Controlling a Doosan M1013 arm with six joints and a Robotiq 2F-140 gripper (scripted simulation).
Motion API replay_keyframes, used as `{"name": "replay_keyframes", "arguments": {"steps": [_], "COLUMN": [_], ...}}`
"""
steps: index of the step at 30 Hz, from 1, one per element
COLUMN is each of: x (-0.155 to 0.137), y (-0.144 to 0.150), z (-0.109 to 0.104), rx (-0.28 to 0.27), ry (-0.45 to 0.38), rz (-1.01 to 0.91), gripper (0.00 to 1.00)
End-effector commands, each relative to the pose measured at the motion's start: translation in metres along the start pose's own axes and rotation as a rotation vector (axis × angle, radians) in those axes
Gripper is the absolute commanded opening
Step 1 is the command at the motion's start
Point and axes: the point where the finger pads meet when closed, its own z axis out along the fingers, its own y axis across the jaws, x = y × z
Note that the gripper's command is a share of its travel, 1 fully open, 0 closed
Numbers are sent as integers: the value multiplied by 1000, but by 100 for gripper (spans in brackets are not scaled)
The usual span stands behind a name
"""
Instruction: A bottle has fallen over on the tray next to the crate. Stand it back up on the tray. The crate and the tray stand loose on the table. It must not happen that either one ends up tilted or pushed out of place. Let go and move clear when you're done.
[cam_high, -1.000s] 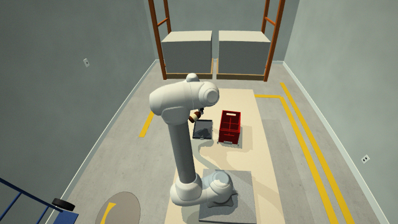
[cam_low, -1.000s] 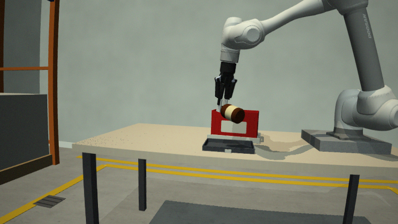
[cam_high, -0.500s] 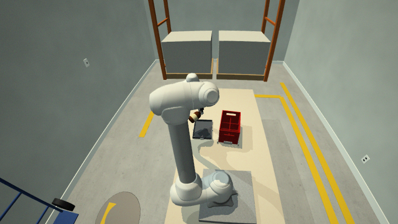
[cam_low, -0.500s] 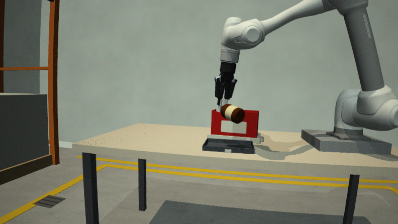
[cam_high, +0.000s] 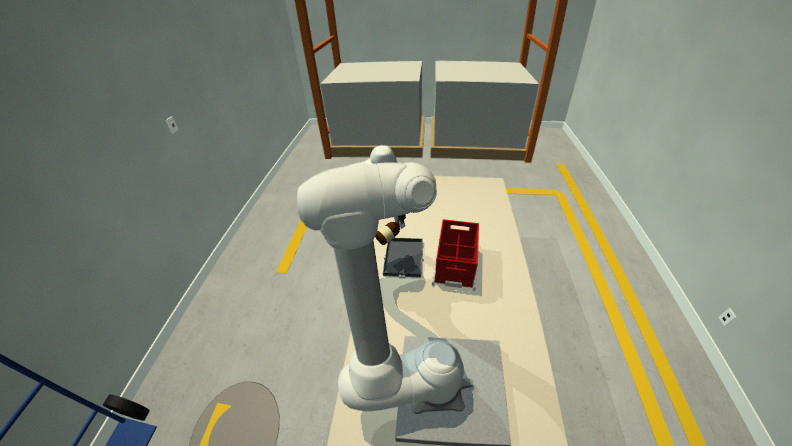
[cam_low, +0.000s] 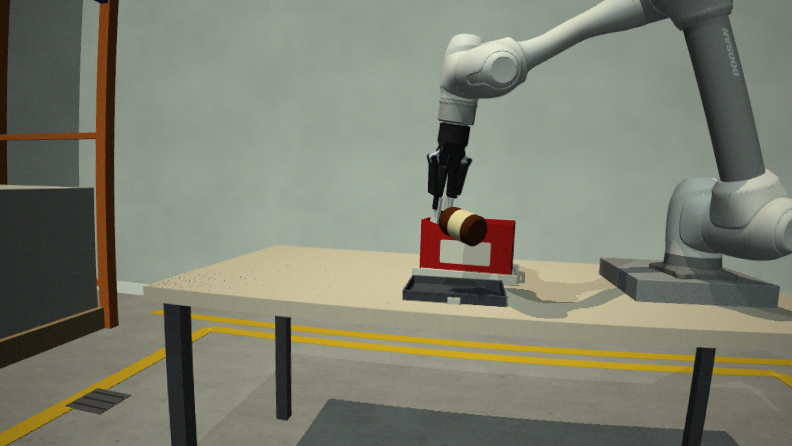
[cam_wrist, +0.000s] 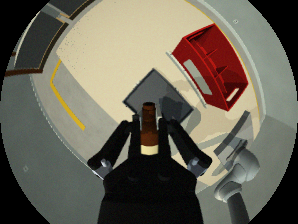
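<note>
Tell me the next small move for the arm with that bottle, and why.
Probably rotate the wrist to bring the bottle upright before lowering. The gripper is shut on it near its neck, and it hangs on its side in the air above the tray, in front of the crate.

Hidden and cut off

Top view: arm's elbow housing (cam_high: 354, 204) covers nearly all the jaws. Exterior view: bottle blocks the crate's (cam_low: 498, 243) upper left front; where the fingertips (cam_low: 437, 213) meet the bottle is too small to tell. Wrist view: bottle overlaps the tray's (cam_wrist: 143, 92) near part.
</note>
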Motion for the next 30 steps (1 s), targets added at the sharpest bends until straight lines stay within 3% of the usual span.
{"name": "replay_keyframes", "arguments": {"steps": [1, 17, 30], "x": [0, 0, -1], "y": [0, 0, 1], "z": [0, 0, 1], "rx": [0, -2, -6], "ry": [0, 13, 92], "rz": [0, 1, 2], "gripper": [10, 10, 10]}}
